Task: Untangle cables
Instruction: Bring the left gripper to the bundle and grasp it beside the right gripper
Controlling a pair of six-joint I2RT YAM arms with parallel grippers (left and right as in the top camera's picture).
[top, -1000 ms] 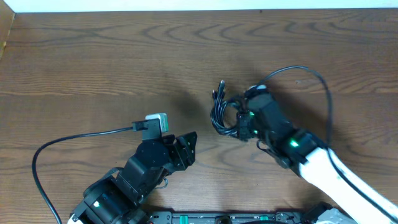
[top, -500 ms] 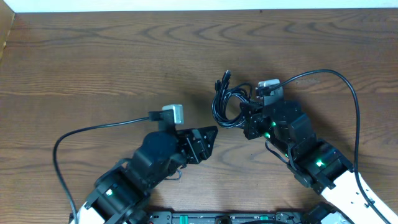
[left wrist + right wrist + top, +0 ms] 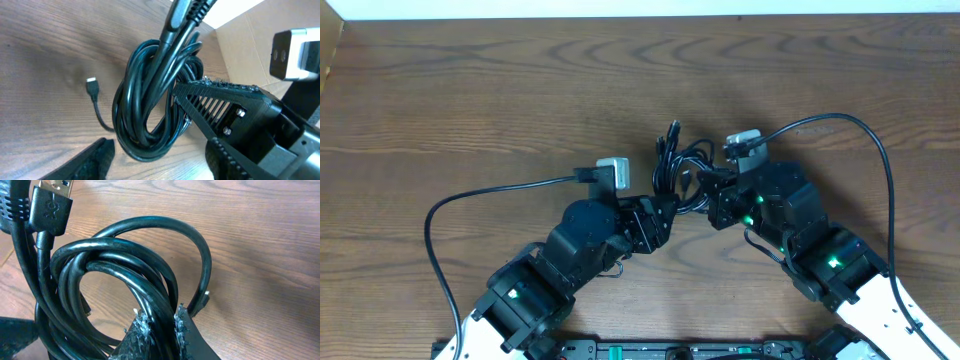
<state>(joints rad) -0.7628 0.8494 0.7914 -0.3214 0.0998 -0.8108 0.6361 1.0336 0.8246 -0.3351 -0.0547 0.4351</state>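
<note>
Cables (image 3: 672, 172) held up at the middle of the table (image 3: 470, 100), between the two arms
The right gripper (image 3: 156, 322) is clamped on several strands at the near side of the coil. The left gripper (image 3: 141, 117) has its jaws apart, with the coil between them. One loose plug (image 3: 91, 85) dangles in the air by the coil

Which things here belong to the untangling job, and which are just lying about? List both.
Job:
cables, pinched in the right gripper
left gripper, open around them

Lying about:
table
cardboard box
arm leads
</note>
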